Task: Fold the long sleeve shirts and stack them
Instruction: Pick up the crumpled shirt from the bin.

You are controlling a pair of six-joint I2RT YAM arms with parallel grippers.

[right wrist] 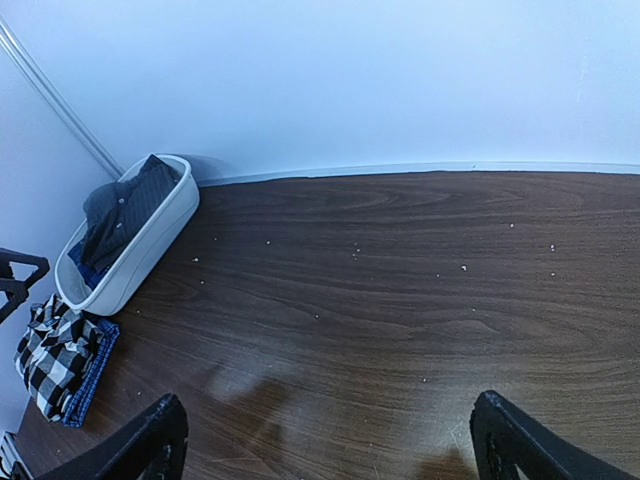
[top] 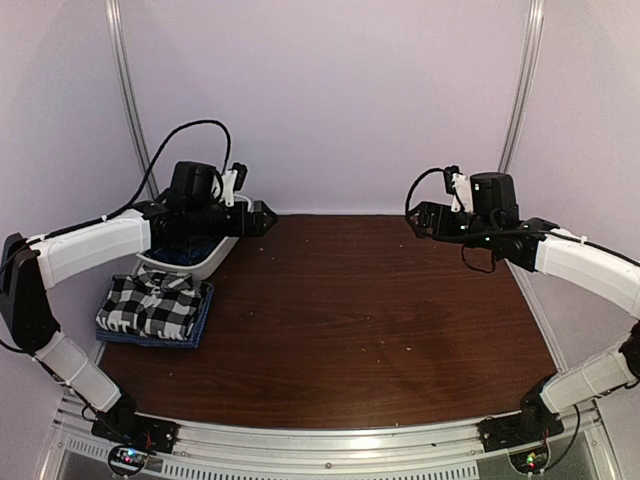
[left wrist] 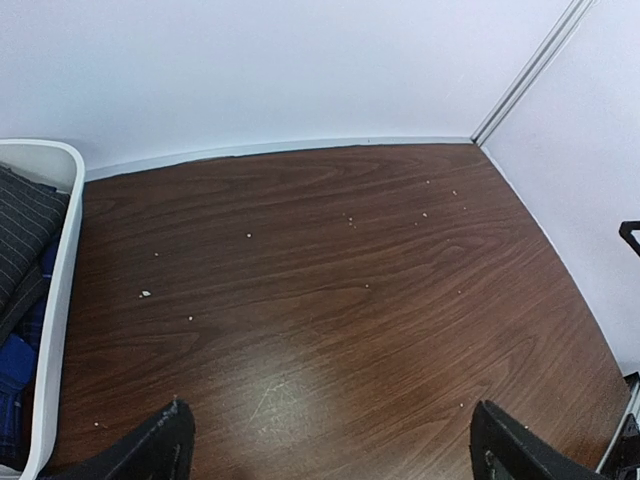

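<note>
Overhead view of a two-arm station on a dark wood tabletop [top: 360, 320]. The left claw [top: 265, 218] hangs above the tabletop's far-left corner, just right of a white basket [top: 205, 265]; the right claw [top: 413, 222] hangs above the far-right area, well apart from the cloth. Both claws are released, jaws spread wide, and grasp nothing: in each wrist view only bare tabletop lies between the fingers [left wrist: 160, 445].

Inside the basket lies the charcoal pinstriped shirt [right wrist: 125, 205], rumpled and unfolded, with a blue cloth [left wrist: 15, 370] beneath it and pressed against the basket wall.

Just beside the basket, on its near side at the tabletop's left edge, rests the black-and-white checked shirt [top: 152, 303]. It is folded into a compact rectangle and lies on top of a blue folded garment [top: 203, 322], whose edge shows along the right and near sides of the stack.

The middle and right of the tabletop carry only small pale specks [left wrist: 146, 293]. Pale walls enclose the station on three sides.
</note>
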